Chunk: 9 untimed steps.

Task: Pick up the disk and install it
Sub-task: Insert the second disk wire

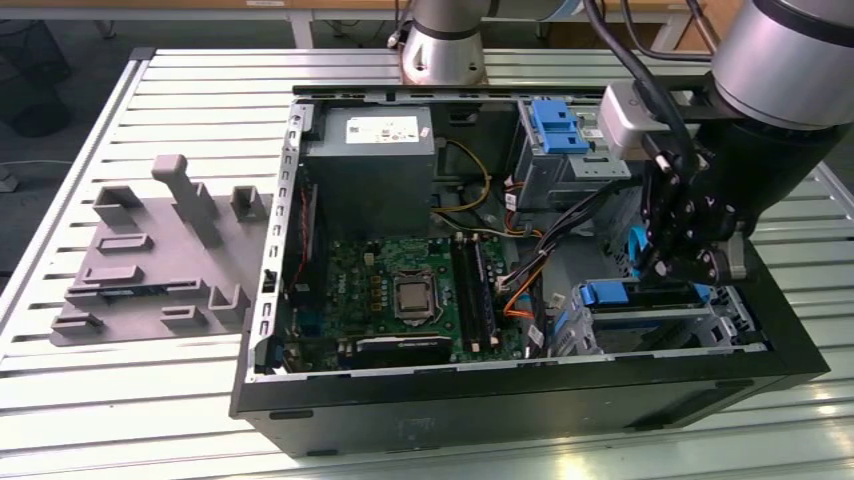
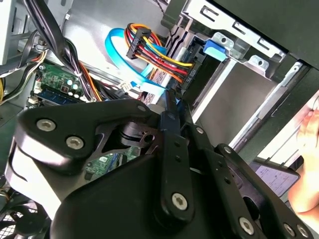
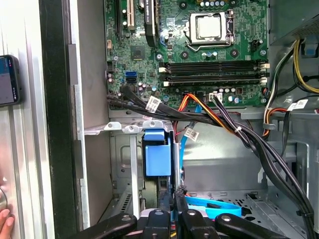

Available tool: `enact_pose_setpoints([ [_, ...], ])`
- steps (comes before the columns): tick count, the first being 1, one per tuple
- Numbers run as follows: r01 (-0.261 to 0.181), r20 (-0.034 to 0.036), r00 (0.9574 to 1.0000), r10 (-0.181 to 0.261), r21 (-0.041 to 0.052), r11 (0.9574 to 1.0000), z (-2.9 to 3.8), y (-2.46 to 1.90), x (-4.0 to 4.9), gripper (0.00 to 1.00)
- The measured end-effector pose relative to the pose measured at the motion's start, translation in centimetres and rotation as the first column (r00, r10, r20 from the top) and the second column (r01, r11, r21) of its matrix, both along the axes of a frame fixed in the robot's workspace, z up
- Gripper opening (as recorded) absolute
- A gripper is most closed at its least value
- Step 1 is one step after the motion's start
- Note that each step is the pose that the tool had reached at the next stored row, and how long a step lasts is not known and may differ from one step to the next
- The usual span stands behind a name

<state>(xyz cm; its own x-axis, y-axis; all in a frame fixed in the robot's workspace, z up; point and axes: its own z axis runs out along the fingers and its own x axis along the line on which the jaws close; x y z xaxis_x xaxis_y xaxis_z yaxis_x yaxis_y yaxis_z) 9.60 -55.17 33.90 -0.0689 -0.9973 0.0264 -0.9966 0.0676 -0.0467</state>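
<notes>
Black open computer case (image 1: 534,390) on slatted metal worktop (image 1: 174,90). Room tight at metal drive cage (image 1: 667,325) in the corner at exterior view's right.
Black end effector (image 3: 172,196) inside case above cage, fingers pressed together, nothing seen pinched.
Silver disk with blue plastic rails (image 3: 158,152) seated in cage, just beyond fingertips.
Black and orange cable bundle (image 3: 234,129) crosses close behind.
Green motherboard (image 1: 400,290) well apart.
</notes>
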Motion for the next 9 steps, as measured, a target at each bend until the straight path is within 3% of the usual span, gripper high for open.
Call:
enact_pose_setpoints([
  [9,0.0,-0.0001,1.0,0.0,0.001,1.0,-0.19,-0.17,0.0,0.16],
])
